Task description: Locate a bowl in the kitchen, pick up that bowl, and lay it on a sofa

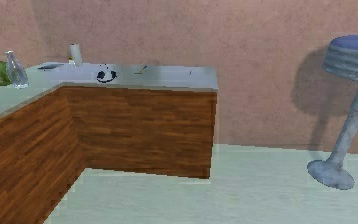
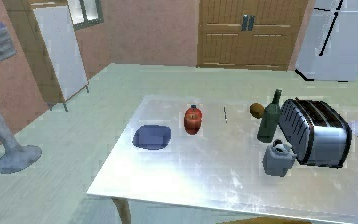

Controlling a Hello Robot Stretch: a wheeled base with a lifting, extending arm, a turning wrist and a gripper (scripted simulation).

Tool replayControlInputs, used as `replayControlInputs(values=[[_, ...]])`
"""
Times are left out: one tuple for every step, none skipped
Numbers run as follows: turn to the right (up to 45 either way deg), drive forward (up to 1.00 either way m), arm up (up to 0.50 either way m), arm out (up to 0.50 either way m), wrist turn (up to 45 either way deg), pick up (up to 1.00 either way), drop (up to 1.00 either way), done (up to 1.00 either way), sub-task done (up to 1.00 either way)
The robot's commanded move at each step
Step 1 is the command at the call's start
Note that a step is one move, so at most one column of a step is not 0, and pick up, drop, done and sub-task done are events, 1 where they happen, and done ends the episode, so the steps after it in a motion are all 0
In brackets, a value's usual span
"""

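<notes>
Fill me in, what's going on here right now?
The robot is in the kitchen, facing a wood-fronted corner counter with a stool at the forward view's right. Out on its arm side stands a shiny table. A blue bowl lies on it, left of a red jar, a green bottle and a toaster. The bowl is not yet picked up.

Fwd cam faces counter [image 1: 137, 125], side cam overlooks table [image 2: 177, 175]; stool [image 1: 349, 58] shared.

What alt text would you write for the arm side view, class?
A shiny table holds a blue bowl, a red jar, a green bottle, a toaster and a grey mug. Behind it are wooden doors and a white fridge; a stool stands at the left.
</notes>
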Motion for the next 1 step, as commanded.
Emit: replayControlInputs(values=[[0.0, 0.0, 0.32, 0.0, 0.0, 0.0, 0.0, 0.0, 0.0]])
